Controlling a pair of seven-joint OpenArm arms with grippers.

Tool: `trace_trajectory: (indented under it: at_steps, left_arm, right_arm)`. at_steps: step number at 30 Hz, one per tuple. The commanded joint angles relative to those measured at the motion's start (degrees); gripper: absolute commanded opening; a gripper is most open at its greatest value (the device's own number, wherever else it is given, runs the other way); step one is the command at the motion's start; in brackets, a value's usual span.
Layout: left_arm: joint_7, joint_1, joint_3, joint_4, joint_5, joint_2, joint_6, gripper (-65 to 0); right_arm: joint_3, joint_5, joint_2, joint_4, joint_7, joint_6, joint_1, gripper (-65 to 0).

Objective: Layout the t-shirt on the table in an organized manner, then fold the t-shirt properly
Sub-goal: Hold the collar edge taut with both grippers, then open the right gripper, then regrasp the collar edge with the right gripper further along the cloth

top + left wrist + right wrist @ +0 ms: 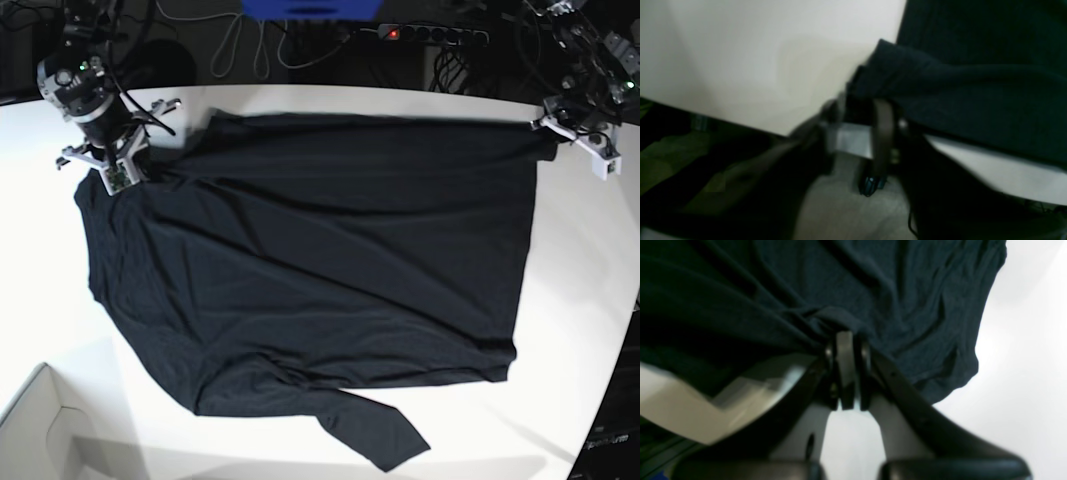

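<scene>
t-shirt (310,270): spread across middle of the base view, mostly flat; far edge stretched between the two grippers along the top; one sleeve trailing toward the lower centre, diagonal creases running to the lower right.
surface (560,330): white, bare to the right and lower left of the cloth; far edge close behind both grippers.
right gripper (846,336): upper left of the base view; closed tight, pinching a bunched fold of the shirt's far corner, fabric gathered at the tips.
left gripper (578,135): upper right of the base view, at the shirt's other far corner; wrist view blurred, but jaws part open; any grip on cloth not tellable.
step in hand: probably finishing the lay-out pull, far edge taut, corners being set down.
doing it well: lower each corner onto the surface before letting go; keep the far edge straight and clear of the rim; release without dragging cloth back.
left to do: smooth diagonal creases, straighten trailing sleeve, then fold.
risk: corner slipping over the far rim; thin fabric snagging on the tips.
</scene>
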Motion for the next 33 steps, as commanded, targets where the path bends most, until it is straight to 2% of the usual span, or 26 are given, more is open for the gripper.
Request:
trace_trajectory:
  at_steps: [1, 7, 11, 15, 20, 25, 33]
  left_arm:
    - [-0.6, 0.34, -0.14, 1.19, -0.65, -0.92, -0.18, -40.0]
    - [-0.6, 0.43, -0.14, 1.19, -1.18, -1.54, -0.18, -27.4]
    - [-0.6, 0.52, -0.14, 1.19, -1.18, -1.62, -0.26, -22.4]
    - [-0.6, 0.52, -0.14, 1.19, -1.18, -1.62, -0.26, -22.2]
    - [-0.68, 0.52, -0.14, 1.19, -1.18, -1.62, -0.26, -22.2]
    - [-0.68, 0.08, -0.14, 0.83, -1.18, -1.27, -0.26, -22.1]
    - [-0.77, -0.98, 1.7, 0.48, -1.18, -0.66, -0.26, -22.1]
  right_arm:
    - [0.18, 0.75, 0.35, 0.9, 1.19, -0.45, 0.04, -65.0]
    - [0.18, 0.75, 0.35, 0.9, 1.19, -0.45, -0.05, -64.4]
    - [0.62, 0.75, 0.35, 0.9, 1.19, -0.45, -0.4, -53.9]
    - [3.52, 0.75, 0.09, 0.99, 1.19, -0.45, -0.58, -42.7]
    - [6.95, 1.1, 0.0, 0.99, 1.19, -0.45, -0.49, -35.9]
    - [7.65, 1.1, -0.17, 1.25, 1.19, -0.45, -1.1, -34.8]
    - [7.03, 1.19, -3.34, 1.43, 1.19, -0.45, -4.8, -35.1]
